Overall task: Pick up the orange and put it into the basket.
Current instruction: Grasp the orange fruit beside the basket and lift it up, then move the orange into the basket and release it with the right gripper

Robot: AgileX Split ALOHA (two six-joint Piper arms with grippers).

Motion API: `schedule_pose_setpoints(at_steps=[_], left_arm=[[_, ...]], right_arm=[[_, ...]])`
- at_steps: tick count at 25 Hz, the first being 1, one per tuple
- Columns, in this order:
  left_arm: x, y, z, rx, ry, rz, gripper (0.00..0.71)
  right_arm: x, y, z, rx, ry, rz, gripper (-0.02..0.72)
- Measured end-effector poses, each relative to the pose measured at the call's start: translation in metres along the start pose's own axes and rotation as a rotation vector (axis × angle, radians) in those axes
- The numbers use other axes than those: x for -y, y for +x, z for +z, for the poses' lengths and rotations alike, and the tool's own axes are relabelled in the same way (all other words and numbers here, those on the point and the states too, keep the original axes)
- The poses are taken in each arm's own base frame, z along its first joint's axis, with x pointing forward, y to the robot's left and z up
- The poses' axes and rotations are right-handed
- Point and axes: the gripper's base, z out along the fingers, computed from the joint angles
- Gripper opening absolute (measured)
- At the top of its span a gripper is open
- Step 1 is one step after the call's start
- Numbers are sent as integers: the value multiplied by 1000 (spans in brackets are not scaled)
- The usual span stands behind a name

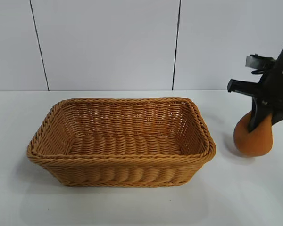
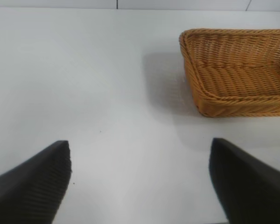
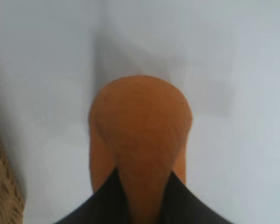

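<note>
The orange (image 1: 253, 139), pinched at its narrow upper end between the jaws of the right gripper (image 1: 260, 118), hung from them at the right of the exterior view. Squeezed into a pear shape, with the rounded bulk bulging out below the fingertips. Seemed lifted just clear of the white table (image 1: 132, 207), with a soft shadow beneath, though contact with the surface could not be ruled out. Right arm slanted down from the upper right corner, wrist pitched steeply toward the table, black fingers (image 1: 254, 120) clamped over the top of the fruit. From the right wrist camera, the orange (image 3: 140, 126) filled the space between the two dark finger tips (image 3: 98, 205), its neck drawn tight in the closed jaws, the gripper (image 3: 142, 205) nearly shut around that thin part.

The basket (image 1: 120, 141), sat beside those jaws, toward the middle of the table, apart from the fruit and holding nothing visible. A corner of its weave (image 3: 2, 186) showed at the edge of the right wrist view.

Left gripper (image 2: 140, 186) held high over bare table, angled gently downward, jaws spread wide with nothing between them. Basket (image 2: 238, 70) lay ahead of and to one side of those open fingers (image 2: 32, 186), well apart.
</note>
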Motion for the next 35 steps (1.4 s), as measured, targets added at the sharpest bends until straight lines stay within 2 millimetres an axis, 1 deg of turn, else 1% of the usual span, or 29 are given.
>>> schedule_pose_setpoints(at_steps=[4, 6, 9, 12, 14, 16, 19, 24, 27, 30, 32, 35], left_arm=[[0, 0, 0, 0, 0, 0, 581], [0, 0, 0, 0, 0, 0, 581], [0, 0, 0, 0, 0, 0, 581], [0, 0, 0, 0, -1, 1, 581], [0, 0, 0, 0, -2, 1, 581], [0, 0, 0, 0, -2, 1, 581], [0, 0, 0, 0, -2, 1, 581], [0, 0, 0, 0, -2, 1, 581], [0, 0, 0, 0, -2, 1, 581], [0, 0, 0, 0, -2, 1, 581], [0, 0, 0, 0, -2, 1, 581], [0, 0, 0, 0, -2, 1, 581]], right_arm=[[-9, 3, -48, 113, -33, -9, 43], [-11, 6, -66, 154, -45, -15, 43], [-14, 10, -84, 199, -59, -18, 43], [-18, 12, -92, 216, -81, -12, 43], [-26, 13, -92, 213, -97, -35, 43], [-40, 15, -92, 211, -124, -63, 43], [-70, 22, -89, 210, -173, -125, 43], [-121, 39, -86, 229, -250, -244, 43], [-148, 49, -79, 238, -286, -296, 43], [-169, 57, -63, 217, -305, -331, 43], [-179, 59, -46, 197, -304, -337, 43], [-187, 59, -17, 176, -292, -330, 43]])
